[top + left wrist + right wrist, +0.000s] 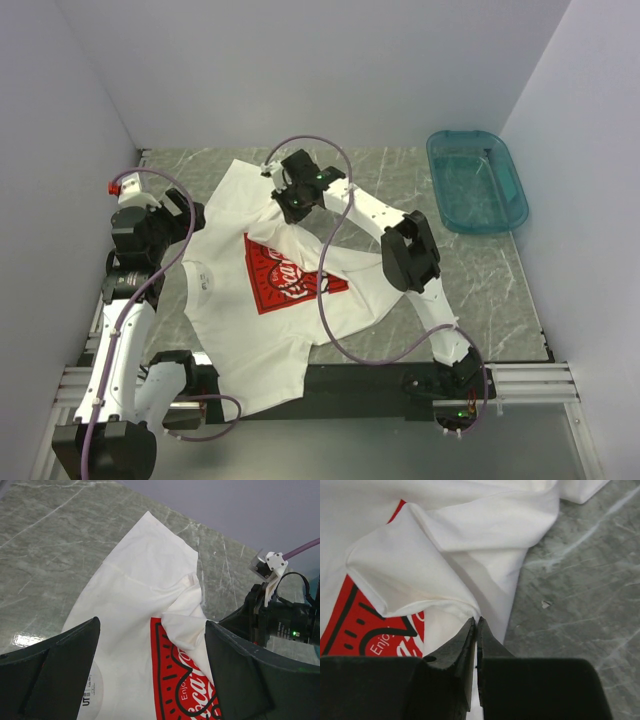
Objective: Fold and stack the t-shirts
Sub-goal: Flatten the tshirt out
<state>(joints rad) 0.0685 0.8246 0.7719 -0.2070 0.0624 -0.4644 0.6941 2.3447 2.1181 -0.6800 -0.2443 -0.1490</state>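
basin (478, 185): one, upper right, well apart from the t-shirt (250, 300)
t-shirt: one, rumpled, centre
in the way: right arm (400, 245) across t-shirt
left gripper (151, 630): wide
right gripper (476, 622): pinching t-shirt fold

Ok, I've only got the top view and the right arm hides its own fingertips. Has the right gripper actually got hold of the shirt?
Observer: Yes. On the right wrist view the right gripper is shut, with a fold of the t-shirt running into its tips.
Operator: And the left one, is it gripping too?
Observer: No. The left wrist view shows the left gripper open, fingers wide apart over the shirt near the red print, gripping nothing.
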